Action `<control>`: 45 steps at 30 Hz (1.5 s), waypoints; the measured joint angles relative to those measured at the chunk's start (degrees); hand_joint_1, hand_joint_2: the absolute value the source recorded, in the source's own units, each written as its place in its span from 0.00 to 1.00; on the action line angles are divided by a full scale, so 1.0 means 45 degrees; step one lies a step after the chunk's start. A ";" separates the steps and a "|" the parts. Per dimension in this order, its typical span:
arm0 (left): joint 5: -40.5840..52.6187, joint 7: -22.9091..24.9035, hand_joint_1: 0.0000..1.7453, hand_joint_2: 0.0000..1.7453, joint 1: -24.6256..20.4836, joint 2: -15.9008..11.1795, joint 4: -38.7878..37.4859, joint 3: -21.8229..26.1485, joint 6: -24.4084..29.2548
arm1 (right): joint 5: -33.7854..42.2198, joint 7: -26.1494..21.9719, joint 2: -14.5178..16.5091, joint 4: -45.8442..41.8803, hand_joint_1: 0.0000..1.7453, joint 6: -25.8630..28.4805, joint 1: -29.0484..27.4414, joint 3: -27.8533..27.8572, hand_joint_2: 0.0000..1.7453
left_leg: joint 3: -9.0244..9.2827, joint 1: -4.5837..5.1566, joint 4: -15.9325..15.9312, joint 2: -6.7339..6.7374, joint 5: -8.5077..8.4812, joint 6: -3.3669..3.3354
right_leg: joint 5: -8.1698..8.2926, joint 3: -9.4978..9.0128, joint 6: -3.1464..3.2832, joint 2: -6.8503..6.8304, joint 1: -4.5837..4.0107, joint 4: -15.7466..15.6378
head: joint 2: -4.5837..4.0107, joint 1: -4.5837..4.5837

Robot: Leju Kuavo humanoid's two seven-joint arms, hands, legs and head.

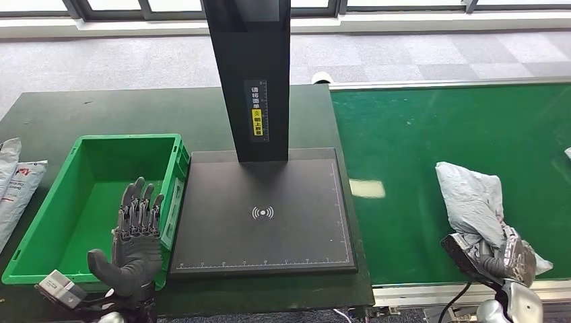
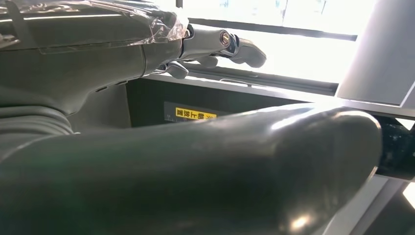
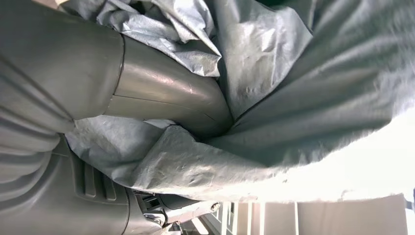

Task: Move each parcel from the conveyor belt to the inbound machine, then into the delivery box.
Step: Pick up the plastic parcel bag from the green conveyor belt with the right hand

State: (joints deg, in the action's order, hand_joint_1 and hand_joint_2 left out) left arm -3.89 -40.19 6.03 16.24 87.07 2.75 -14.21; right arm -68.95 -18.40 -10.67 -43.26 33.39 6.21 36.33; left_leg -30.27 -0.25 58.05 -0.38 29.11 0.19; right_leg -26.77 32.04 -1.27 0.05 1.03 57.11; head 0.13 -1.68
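A crumpled grey plastic parcel (image 1: pixel 475 198) is held up above the green conveyor belt (image 1: pixel 431 141) at the right. My right hand (image 1: pixel 501 259) grips its near end; in the right wrist view the thumb (image 3: pixel 161 100) presses into the parcel's (image 3: pixel 303 93) folds. The black inbound machine's flat scan plate (image 1: pixel 262 212) sits in the middle, below its dark post (image 1: pixel 252 74). The green delivery box (image 1: pixel 94 202) stands left of it. My left hand (image 1: pixel 137 235) hovers open, fingers straight and apart, over the box's right wall, holding nothing.
Two white and grey mail bags (image 1: pixel 17 185) lie on the dark table left of the box. The post rises over the plate's far edge. A white scrap (image 1: pixel 567 153) shows at the belt's right edge. A metal rail (image 1: pixel 431 291) borders the belt's near side.
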 joint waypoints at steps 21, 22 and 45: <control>-0.0107 0.0000 0.00 0.00 -0.0007 0.0000 -0.0086 0.0000 -0.0188 | 0.0659 -0.0450 0.1457 -0.3049 1.00 0.0504 -0.0602 -0.1072 1.00 | -0.0039 0.0002 -0.0001 0.0001 -0.0002 0.0000 | 0.0000 0.0040 0.0000 0.0001 0.0003 0.0006 | 0.0000 0.0000; -0.0106 0.0000 0.00 0.00 -0.0006 0.0000 -0.0086 0.0000 -0.0188 | 0.0694 -0.0472 0.1468 -0.3074 1.00 0.0531 -0.0607 -0.1101 1.00 | -0.0042 0.0002 -0.0001 0.0001 -0.0001 0.0000 | 0.0000 0.0041 0.0000 0.0000 0.0003 0.0006 | 0.0000 0.0000; -0.0696 0.0000 0.00 0.00 -0.0280 0.0009 -0.0630 -0.0001 -0.0849 | 0.2938 -0.4818 0.4034 -0.7617 1.00 0.1454 0.0011 -0.3469 1.00 | -0.0086 0.0001 -0.0001 -0.0001 -0.0037 0.0028 | 0.0012 0.0089 0.0019 0.0000 0.0007 0.0053 | 0.0000 0.0000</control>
State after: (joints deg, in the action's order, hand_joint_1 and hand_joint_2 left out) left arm -7.03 -40.19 4.77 16.28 84.24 2.75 -18.03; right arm -55.73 -40.08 7.48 -77.54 39.93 6.26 20.72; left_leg -30.66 -0.24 58.04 -0.38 28.95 0.31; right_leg -26.71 32.44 -1.18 0.05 1.06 57.35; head 0.13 -1.68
